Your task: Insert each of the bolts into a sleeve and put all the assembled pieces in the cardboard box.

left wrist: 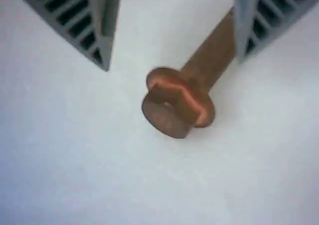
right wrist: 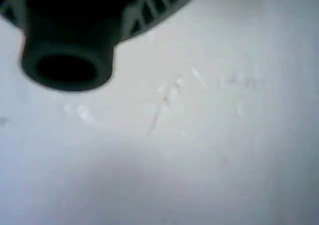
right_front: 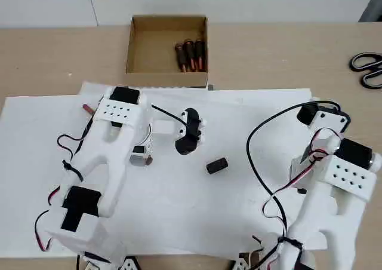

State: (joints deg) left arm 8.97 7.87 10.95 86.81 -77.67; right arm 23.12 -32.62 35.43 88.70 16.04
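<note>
The left gripper is wide open over the bolt, ready to grab it, while the right gripper holds a sleeve ready.

Black scissors, white sheet, wooden table

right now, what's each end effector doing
left end effector: open, bolt lying loose between its fingers
right end effector: closed, holding a sleeve
</note>
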